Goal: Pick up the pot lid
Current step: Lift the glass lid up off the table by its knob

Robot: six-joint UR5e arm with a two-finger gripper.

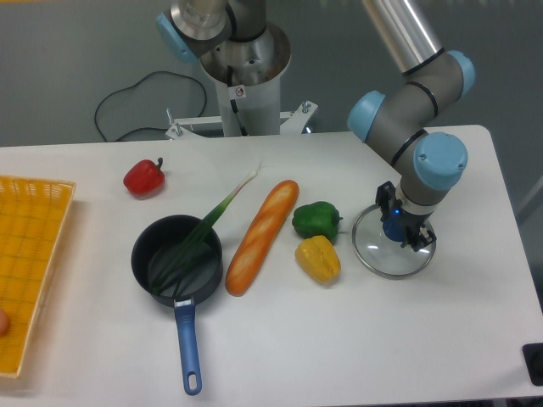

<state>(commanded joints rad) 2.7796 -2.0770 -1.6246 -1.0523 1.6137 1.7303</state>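
Pot lid (371,251): at right, just beside the yellow pepper (318,259). Appears glass: probably stiff, slippery, breakable, moderately heavy. Recommended hold: blue knob (393,231), squarely. Tool (402,220): at the knob; cannot tell whether clamped or apart. Worktop (280,356): white.

Bright, soft light covers the pale bench (280,348) to its near edge, src. unseen; pan (153,250) interior is dark, pic mostly sharp.
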